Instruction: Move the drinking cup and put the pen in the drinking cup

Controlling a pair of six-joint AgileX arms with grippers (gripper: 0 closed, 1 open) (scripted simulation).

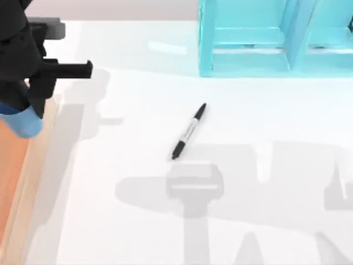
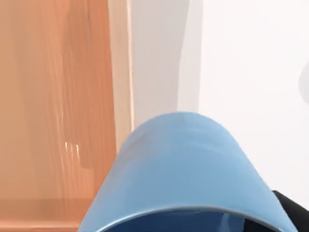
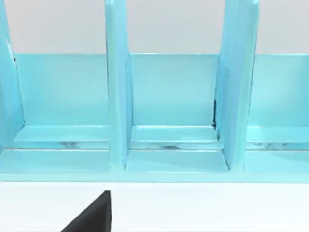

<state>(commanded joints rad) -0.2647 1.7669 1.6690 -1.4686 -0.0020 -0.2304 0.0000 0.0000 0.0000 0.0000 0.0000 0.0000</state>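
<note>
The blue drinking cup (image 1: 25, 122) hangs at the table's far left, over the edge of an orange wooden board (image 1: 10, 171), with my left gripper (image 1: 34, 99) shut on it. In the left wrist view the drinking cup (image 2: 183, 169) is seen close up from its side, with its rim towards the camera and a black finger (image 2: 292, 212) beside it. The black pen (image 1: 189, 131), with its grey-white middle, lies slanted on the white table near the centre, well to the right of the cup. A black part of my right gripper (image 3: 92, 217) shows facing the cyan rack.
A cyan rack (image 1: 259, 44) with upright dividers (image 3: 118, 96) stands at the back right of the table. The orange board (image 2: 58, 96) runs along the left side. White tabletop (image 1: 138, 221) stretches between the board and the pen.
</note>
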